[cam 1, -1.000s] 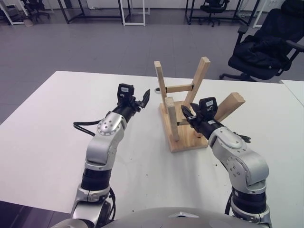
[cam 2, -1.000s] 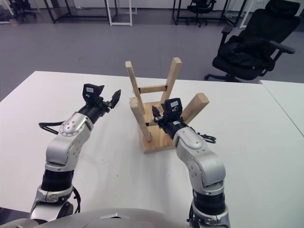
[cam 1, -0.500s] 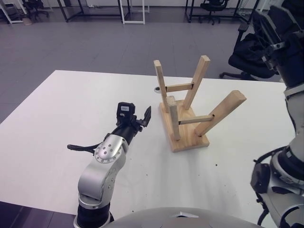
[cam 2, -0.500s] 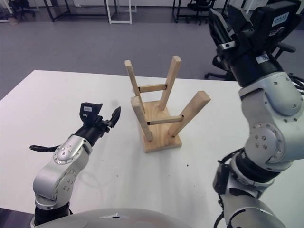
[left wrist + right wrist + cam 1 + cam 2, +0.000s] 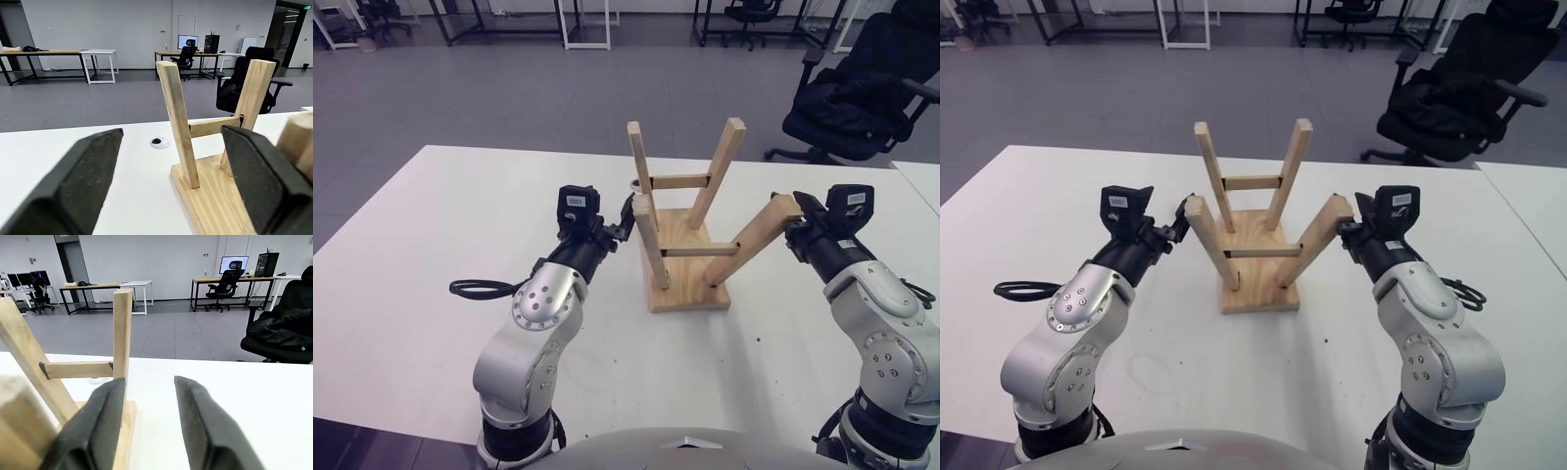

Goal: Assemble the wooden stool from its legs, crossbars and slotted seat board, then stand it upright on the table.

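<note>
tabletop [image 5: 421,245]: left gripper [image 5: 623,221], right gripper [image 5: 796,225] agape, empty

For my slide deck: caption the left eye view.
Wooden stool upside down on table; left gripper and right gripper open beside its near legs.

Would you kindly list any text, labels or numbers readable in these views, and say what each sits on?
White tag just behind the left gripper: print too small to read.
White tag just behind the right gripper: too small to read.
Wooden stool: no print.
</note>
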`<state>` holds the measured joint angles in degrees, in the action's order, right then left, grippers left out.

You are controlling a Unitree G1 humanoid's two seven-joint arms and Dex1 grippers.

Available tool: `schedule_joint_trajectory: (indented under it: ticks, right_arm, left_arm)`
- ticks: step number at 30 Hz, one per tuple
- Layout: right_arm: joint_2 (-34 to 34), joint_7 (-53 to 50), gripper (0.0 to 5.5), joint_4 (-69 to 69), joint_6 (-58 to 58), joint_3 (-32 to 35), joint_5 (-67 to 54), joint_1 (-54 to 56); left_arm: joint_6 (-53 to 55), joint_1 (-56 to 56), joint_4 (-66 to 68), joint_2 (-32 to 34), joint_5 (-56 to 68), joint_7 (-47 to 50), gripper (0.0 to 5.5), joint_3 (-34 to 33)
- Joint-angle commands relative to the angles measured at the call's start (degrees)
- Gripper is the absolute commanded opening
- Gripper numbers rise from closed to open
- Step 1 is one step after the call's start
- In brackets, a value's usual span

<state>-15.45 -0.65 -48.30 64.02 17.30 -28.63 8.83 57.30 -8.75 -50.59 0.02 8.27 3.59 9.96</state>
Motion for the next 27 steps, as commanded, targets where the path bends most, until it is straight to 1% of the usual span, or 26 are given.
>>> schedule_joint_trajectory:
  ticks: [1, 4, 7, 9, 12, 14, 16, 18, 19, 21, 22, 23, 24, 25, 27]
  right_arm:
    - [-2.3, 0.0, 1.88, -3.2, 3.5, -7.7, 0.5, 4.9]
    - [-4.0, 1.3, 1.88, -4.5, 4.1, -11.6, 1.2, 8.2]
    - [-4.9, 3.4, 1.88, -5.0, 3.5, -15.0, 1.4, 11.6]
    - [-5.8, 5.6, 1.88, -4.9, 2.3, -18.2, 1.5, 12.4]
    - [-5.4, 6.8, 1.88, -4.5, 1.3, -21.2, 1.5, 12.4]
    - [-5.3, 6.6, 1.88, -4.2, 1.1, -22.0, 1.8, 11.4]
    - [-4.5, 6.6, 1.88, -3.1, 1.0, -19.6, 2.0, 8.2]
    - [-6.6, 7.6, 1.88, -0.5, -1.3, -16.5, 3.7, 3.0]
    - [-8.1, 9.1, 1.88, 0.8, -3.5, -15.2, 4.5, 0.5]
    - [-8.8, 17.0, 1.88, 0.7, -10.9, -12.9, 1.1, -2.2]
    - [-8.7, 21.2, 1.88, 0.0, -13.4, -12.4, -1.7, -2.4]
    - [-9.7, 25.2, 1.88, -0.7, -16.1, -13.3, -2.8, -2.0]
    - [-10.7, 28.7, 1.88, -1.4, -17.6, -15.4, -3.8, -0.8]
    - [-11.2, 30.9, 1.88, -1.9, -18.8, -17.3, -4.4, 0.3]
    - [-9.7, 33.3, 1.88, -2.5, -20.9, -21.2, -6.3, 2.2]
  left_arm:
    - [2.0, -2.8, -0.9, 1.8, -0.4, -0.9, 3.7, 2.9]
    - [1.8, -4.1, 0.0, 4.7, -1.9, -2.2, 3.7, 5.8]
    - [-1.1, -5.8, 3.4, 8.4, -5.1, -3.6, 3.7, 9.7]
    - [-2.6, -7.7, 5.6, 8.9, -6.3, -4.3, 3.7, 11.2]
    - [-4.1, -10.2, 7.3, 8.2, -7.2, -5.4, 3.7, 12.7]
    - [-4.7, -11.8, 7.8, 7.9, -7.5, -6.3, 3.7, 12.7]
    - [-5.3, -12.3, 7.7, 8.6, -7.9, -6.9, 3.7, 11.3]
    - [-6.9, -12.9, 8.5, 10.1, -8.2, -7.7, 3.7, 8.2]
    - [-7.9, -13.0, 9.7, 10.6, -7.5, -8.4, 3.7, 5.0]
    - [-9.8, -12.4, 12.9, 12.1, -4.2, -11.1, 3.7, -4.4]
    - [-10.2, -11.9, 14.5, 12.8, -2.0, -12.5, 3.7, -10.3]
    - [-10.8, -11.3, 16.8, 14.3, -0.1, -14.0, 3.7, -15.6]
    - [-12.2, -10.0, 20.5, 17.3, 1.2, -16.1, 3.7, -21.0]
    - [-14.0, -8.6, 24.4, 20.4, 1.6, -18.1, 3.7, -24.4]
    - [-22.0, -4.0, 36.3, 27.5, -0.5, -22.9, 3.7, -27.1]
